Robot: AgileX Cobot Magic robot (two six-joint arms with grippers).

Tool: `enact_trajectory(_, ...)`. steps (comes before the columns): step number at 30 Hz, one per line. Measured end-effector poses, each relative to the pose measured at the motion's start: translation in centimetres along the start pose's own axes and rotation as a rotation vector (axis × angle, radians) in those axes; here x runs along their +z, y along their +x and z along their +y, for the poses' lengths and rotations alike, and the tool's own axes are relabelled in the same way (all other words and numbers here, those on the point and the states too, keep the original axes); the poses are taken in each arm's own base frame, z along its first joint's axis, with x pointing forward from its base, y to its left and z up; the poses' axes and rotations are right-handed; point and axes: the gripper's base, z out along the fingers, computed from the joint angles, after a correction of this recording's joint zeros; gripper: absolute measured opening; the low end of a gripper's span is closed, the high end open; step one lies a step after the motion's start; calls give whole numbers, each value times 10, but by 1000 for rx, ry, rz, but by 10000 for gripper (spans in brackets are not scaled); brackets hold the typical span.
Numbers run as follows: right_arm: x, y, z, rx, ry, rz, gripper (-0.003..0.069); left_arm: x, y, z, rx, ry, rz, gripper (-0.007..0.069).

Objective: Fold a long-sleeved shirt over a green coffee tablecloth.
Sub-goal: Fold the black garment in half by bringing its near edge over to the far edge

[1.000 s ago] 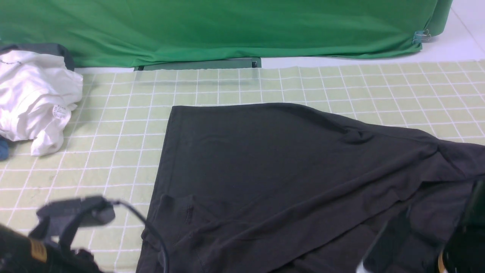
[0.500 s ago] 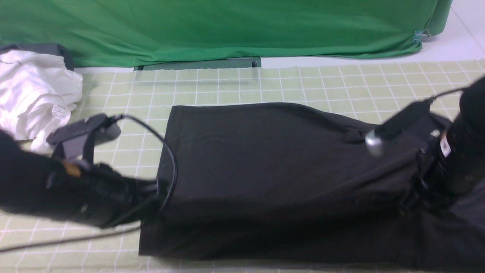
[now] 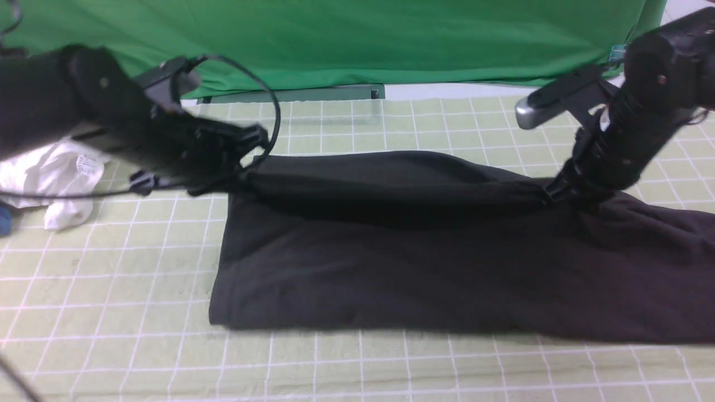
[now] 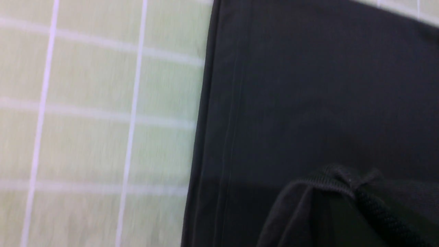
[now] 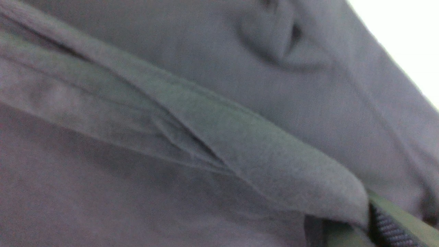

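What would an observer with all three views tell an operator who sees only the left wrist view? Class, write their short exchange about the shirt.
Operator: I see only the long-sleeved shirt beside the green coffee tablecloth. Does the right gripper hold anything?
Observer: Yes, it pinches the shirt's raised edge, across from the left gripper.
Operator: Does anything else lie on the cloth?
Observer: A white garment lies at the far left, partly hidden by the left arm.

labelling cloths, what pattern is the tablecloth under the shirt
Tablecloth: pale yellow-green, white grid; front view.
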Motion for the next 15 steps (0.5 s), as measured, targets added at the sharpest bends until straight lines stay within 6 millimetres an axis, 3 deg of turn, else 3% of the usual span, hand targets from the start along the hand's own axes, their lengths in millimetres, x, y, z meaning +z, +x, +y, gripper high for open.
enact_trajectory(7,28,-26,-4,-2,9,-23,62,40,-35,-4,-4,-4,12,21)
enact_trajectory(15,55,-37,-14,17,18,-69,87,67,-45,11,-44,-30,36,21)
